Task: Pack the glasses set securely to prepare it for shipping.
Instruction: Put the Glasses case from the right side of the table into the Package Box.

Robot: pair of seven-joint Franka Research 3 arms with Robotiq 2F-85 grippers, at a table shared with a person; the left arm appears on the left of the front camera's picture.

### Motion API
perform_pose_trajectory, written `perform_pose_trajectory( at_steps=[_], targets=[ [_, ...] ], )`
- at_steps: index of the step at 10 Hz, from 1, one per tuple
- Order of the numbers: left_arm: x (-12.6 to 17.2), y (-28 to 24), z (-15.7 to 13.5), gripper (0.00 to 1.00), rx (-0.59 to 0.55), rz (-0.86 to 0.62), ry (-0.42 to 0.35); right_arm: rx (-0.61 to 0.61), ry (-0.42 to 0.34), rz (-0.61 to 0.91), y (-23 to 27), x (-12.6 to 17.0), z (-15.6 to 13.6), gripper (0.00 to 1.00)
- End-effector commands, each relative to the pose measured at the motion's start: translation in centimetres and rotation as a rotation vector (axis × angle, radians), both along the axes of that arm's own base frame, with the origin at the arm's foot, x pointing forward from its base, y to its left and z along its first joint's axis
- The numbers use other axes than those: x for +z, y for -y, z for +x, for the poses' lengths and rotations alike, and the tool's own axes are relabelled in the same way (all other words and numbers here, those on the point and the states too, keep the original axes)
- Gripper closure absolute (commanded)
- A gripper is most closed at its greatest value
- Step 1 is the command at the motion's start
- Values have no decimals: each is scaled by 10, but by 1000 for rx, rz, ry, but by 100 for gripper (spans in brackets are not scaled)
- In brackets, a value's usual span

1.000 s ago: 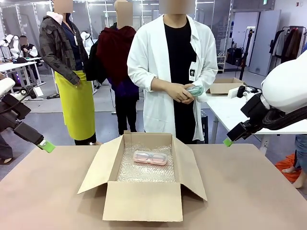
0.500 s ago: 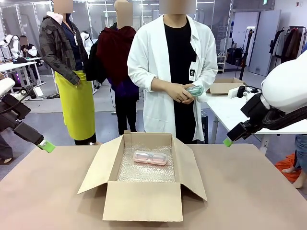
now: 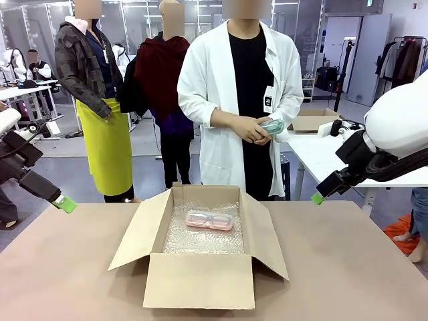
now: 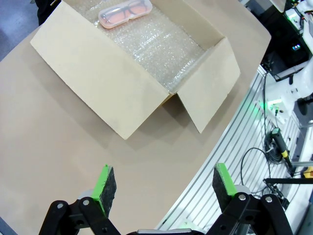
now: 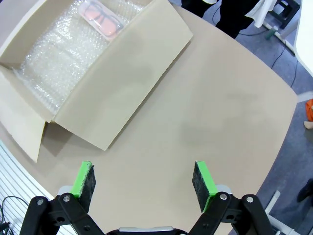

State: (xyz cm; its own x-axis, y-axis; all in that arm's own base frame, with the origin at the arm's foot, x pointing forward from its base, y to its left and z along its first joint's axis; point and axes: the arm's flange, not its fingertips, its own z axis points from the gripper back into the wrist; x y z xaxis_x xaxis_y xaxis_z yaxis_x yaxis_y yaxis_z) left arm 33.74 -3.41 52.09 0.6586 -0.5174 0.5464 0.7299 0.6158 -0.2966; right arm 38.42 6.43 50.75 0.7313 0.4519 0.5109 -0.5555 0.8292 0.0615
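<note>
The table is spanned by the front view, and a person in a white coat is stood at its far side. An open box is set at the table's middle with its flaps spread, and its floor is lined with bubble wrap. The left gripper is held above the near left of the table and the right gripper above the right. Both are seen with jaws wide apart and nothing between them. The pink case is laid on the bubble wrap towards the far end of the box. The mint case is held in the person's hands at waist height, well apart from the box.

The packing is judged to be half done: one case is in and the other is yet to be placed. The next move is likely to call for the mint case to be brought down onto the bare bubble wrap just near of the pink case. Cover would then be needed over both before the flaps are folded shut.

The person and the mint case are given by the front view. The wrist views look down on the box from either side. The gap between the green pads is made plain there, whereas from the front it cannot be judged.
</note>
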Motion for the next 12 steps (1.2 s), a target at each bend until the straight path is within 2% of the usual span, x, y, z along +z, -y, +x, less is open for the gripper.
perform_pose_trajectory(
  at_steps=[1, 12],
  targets=[
    [0, -2, 0, 0, -25, -26, 5, -13, -14, 1, -2, 2, 2, 0],
    [0, -2, 0, 0, -25, -26, 5, -13, -14, 1, -2, 2, 2, 0]
  ],
)
